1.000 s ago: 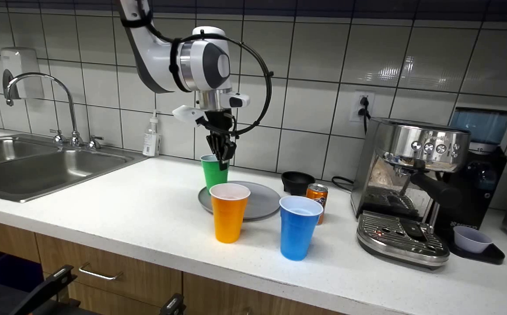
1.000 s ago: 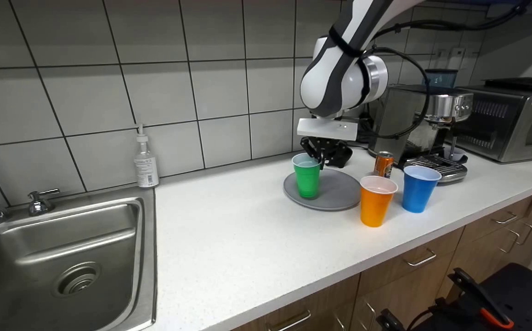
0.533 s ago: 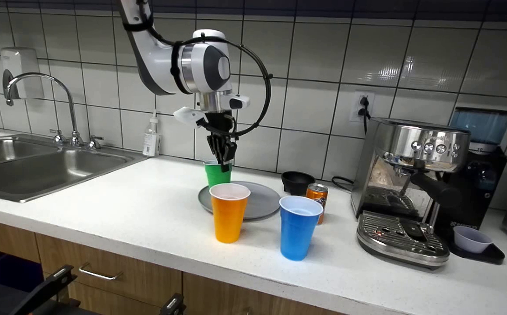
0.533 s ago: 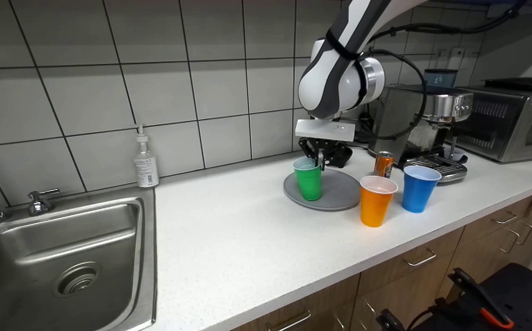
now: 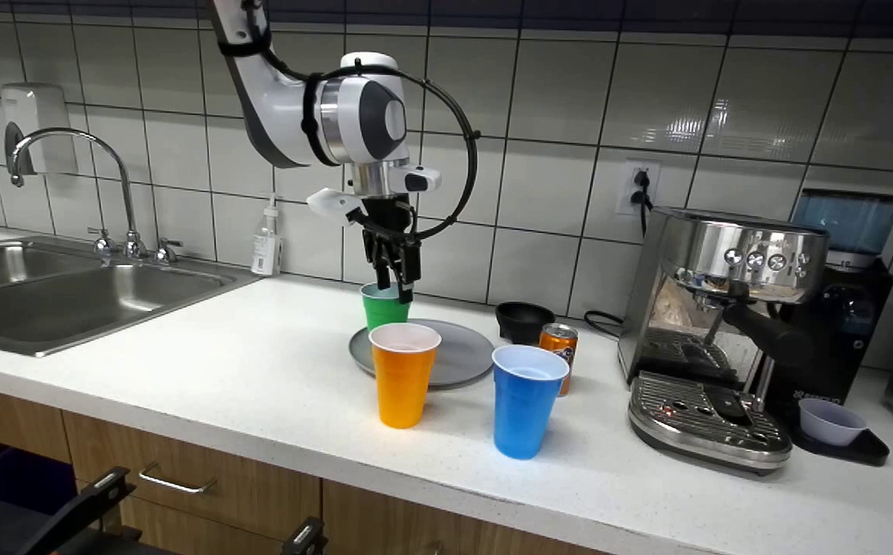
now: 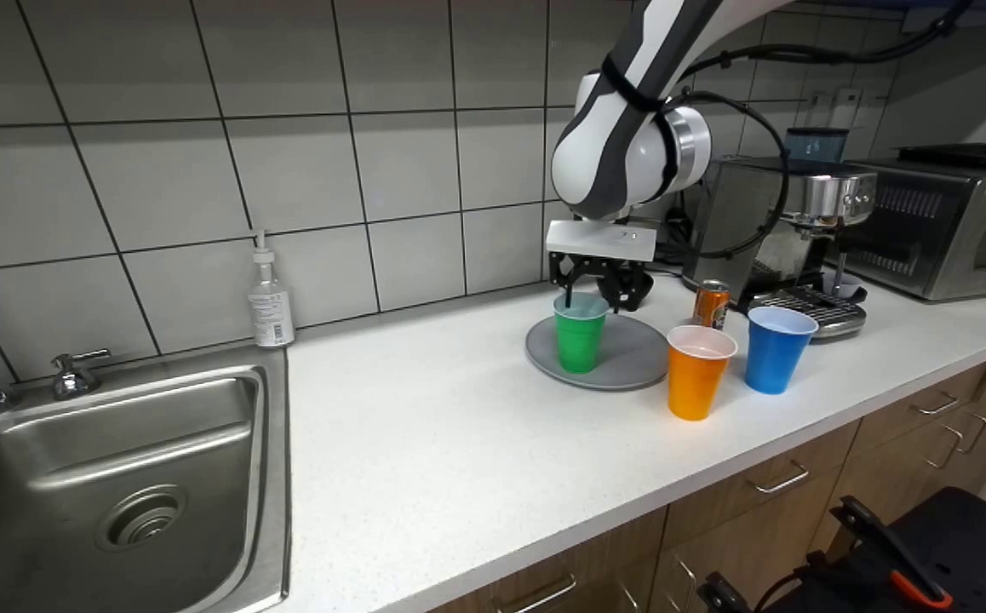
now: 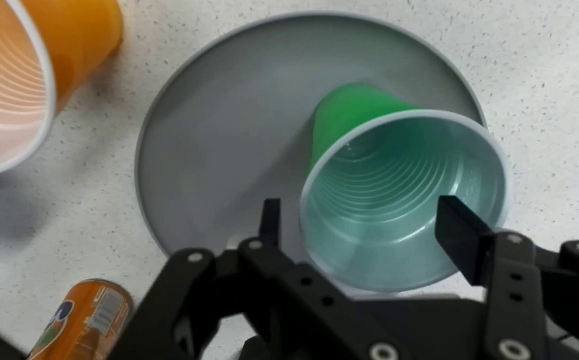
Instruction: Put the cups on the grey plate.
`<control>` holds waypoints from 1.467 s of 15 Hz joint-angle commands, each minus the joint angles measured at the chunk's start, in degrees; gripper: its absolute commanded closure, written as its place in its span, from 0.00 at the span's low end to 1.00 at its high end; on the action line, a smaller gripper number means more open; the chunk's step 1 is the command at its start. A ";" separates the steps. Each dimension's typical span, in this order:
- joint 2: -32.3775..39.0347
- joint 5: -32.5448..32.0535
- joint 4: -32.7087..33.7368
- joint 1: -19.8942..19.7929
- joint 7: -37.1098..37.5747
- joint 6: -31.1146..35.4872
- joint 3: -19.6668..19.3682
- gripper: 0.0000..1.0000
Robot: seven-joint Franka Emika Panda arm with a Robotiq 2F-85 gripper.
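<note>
Closest in an exterior view is some black gear, chopped off by the bottom corner and hard to make out. Then, near the front of the counter, there's the blue cup and, a bit apart, the orange cup, both upright with pale insides. That orange one blocks the lower part of the green cup in an exterior view; the wrist view crops it and shows just a sliver of blue.

Behind them is the round grey plate, and the green cup stands on it, off-center — bright green outside, whitish rim, milky teal inside. The arm comes in from the top, cropped there, and bends so the gripper points down at the cup. Its fingers are spread well apart, rim running between them, clear gap beside the outer one — so the cup sits loose. There's no telling whether the other fingertip dips inside the mouth or just hovers over it.

Farther back, an orange can peeks out past the blue cup, near a black bowl, with the coffee machine off to the side and a soap bottle by the wall.
</note>
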 commanded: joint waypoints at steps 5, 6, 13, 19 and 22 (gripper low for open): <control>0.79 2.42 1.51 0.18 0.58 -0.03 0.37 0.00; 0.81 2.77 1.53 0.15 0.54 0.00 0.45 0.00; -15.98 1.43 -12.32 -2.79 -0.98 -1.01 -0.61 0.00; -24.91 1.48 -18.80 -6.54 -3.33 -4.19 0.91 0.00; -27.86 1.11 -21.05 -8.31 -4.26 -6.83 1.69 0.00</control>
